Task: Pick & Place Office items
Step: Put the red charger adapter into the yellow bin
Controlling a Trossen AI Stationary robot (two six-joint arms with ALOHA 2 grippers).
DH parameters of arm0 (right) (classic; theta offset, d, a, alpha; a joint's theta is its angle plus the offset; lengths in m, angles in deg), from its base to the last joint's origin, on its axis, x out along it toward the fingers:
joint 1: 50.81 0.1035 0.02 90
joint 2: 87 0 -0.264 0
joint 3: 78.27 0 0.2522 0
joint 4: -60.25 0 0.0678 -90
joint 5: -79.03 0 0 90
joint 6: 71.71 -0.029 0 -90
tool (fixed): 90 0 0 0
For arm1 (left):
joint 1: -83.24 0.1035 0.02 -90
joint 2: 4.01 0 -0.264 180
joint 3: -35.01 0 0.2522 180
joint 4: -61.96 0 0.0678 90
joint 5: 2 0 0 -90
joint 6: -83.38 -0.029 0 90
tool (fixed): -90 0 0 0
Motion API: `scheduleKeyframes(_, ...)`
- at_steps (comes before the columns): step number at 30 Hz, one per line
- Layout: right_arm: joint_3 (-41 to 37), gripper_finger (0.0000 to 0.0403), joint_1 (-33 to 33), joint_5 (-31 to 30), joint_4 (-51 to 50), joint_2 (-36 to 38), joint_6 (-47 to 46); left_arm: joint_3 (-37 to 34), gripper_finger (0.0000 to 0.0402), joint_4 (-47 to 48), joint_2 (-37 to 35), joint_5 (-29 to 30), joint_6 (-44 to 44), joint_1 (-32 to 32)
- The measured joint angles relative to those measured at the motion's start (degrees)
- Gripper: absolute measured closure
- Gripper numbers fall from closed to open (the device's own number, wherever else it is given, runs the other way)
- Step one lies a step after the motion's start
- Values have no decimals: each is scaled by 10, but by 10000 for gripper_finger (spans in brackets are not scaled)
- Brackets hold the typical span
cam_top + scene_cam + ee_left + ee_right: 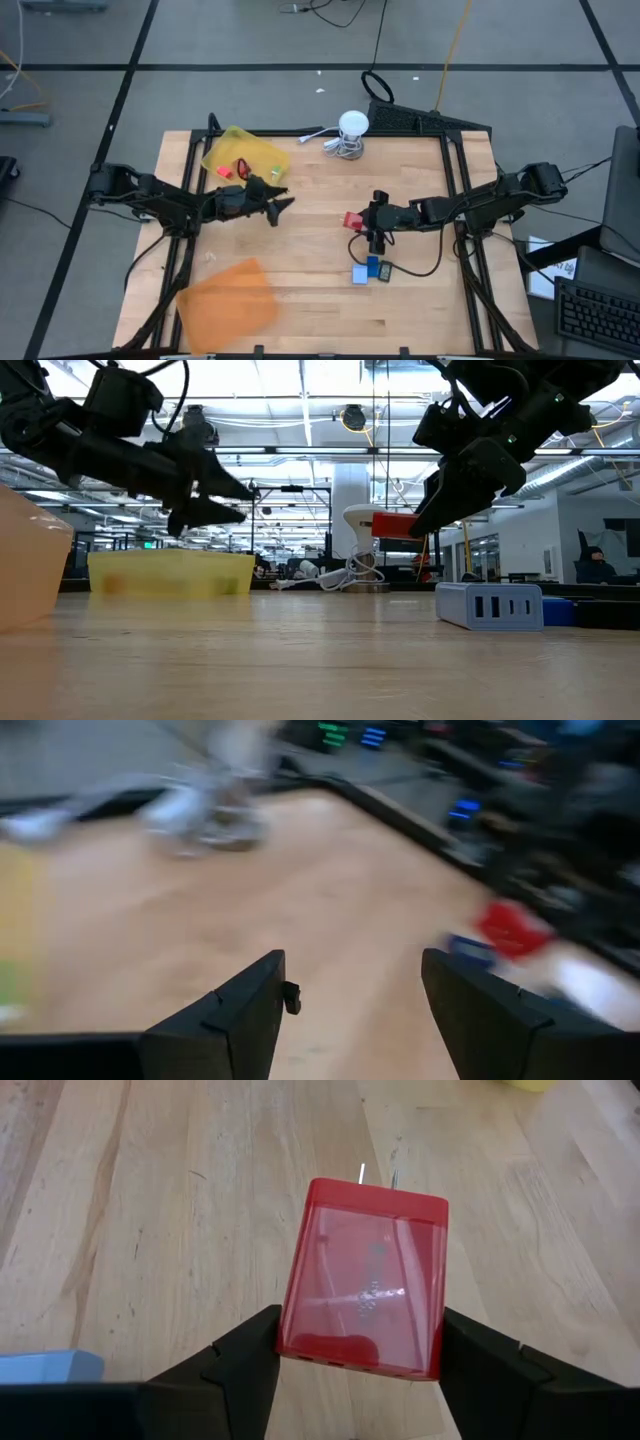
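Observation:
My right gripper (pixel 360 220) hangs over the table's middle, shut on a red see-through blocky piece (pixel 365 1285) with two metal prongs on its far end. A light blue piece (pixel 361 273), a darker blue one (pixel 373 265) and a black one (pixel 385 270) lie flat on the wood just nearer the front edge. My left gripper (pixel 283 205) hovers open above the table beside the yellow tray (pixel 262 150), its fingers empty and pointing toward the red piece (pixel 512 928). The yellow tray holds a red piece (pixel 242 168) and a green one (pixel 224 171). My right gripper pinches the red piece by its two opposite side faces (pixel 292 1330), close to the end away from the prongs. The fingers come from the table's right, slanting down. The piece is lifted clear of the table (pixel 395 525), its prongs (pixel 378 1175) pointing toward the table's left.
An orange tray (pixel 228 298) lies at the front left. A white round object with a coiled cable (pixel 350 130) stands at the far edge. A black cable (pixel 425 268) loops on the wood under the right arm. Bare wood stretches between the two grippers.

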Motion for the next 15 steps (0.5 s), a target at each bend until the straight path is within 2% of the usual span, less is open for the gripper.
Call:
scheduleKeyframes(3, 0, 181, 0, 0, 1, 0, 0, 0, 165, -25, 0, -89, 36, 0)
scheduleKeyframes(6, 0, 184, 0, 0, 12, 0, 0, 1, 168, -36, 0, -173, 126, -2)
scheduleKeyframes(9, 0, 181, 1, 0, 27, 0, 3, 8, 173, -36, 0, -185, 190, -16)
scheduleKeyframes(15, 0, 183, 16, -1, 45, 0, 47, 73, 166, 11, 32, -175, 179, -55)
